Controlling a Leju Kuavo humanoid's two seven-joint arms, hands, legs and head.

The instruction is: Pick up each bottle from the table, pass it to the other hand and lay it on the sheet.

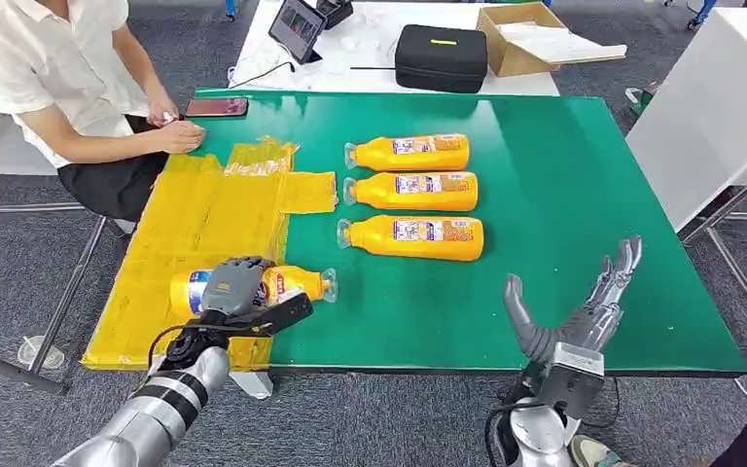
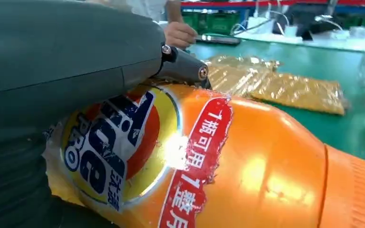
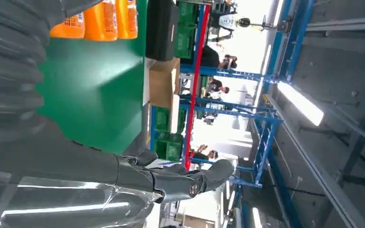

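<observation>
- Bottle (image 1: 253, 285) in your left robot hand (image 1: 236, 292) lies on its side over the near end of the yellow sheet (image 1: 204, 219), cap toward the green tabletop (image 1: 545, 195); the fingers wrap over its labelled body, so you grip the widest, least slippery part.
- Whether it already rests on the sheet or hangs just above it, you cannot tell from these views.
- Right robot hand (image 1: 584, 311) stands at the near tabletop edge, fingers spread and upright, holding nothing; judged from that, it is free for the next pickup.
- Three more bottles (image 1: 413, 195) lie side by side beyond, caps toward the sheet, on the right hand's side.
- Person (image 1: 78, 88) sits at the sheet's far end, hands at the table edge just beyond it, not pinning it flat.
</observation>
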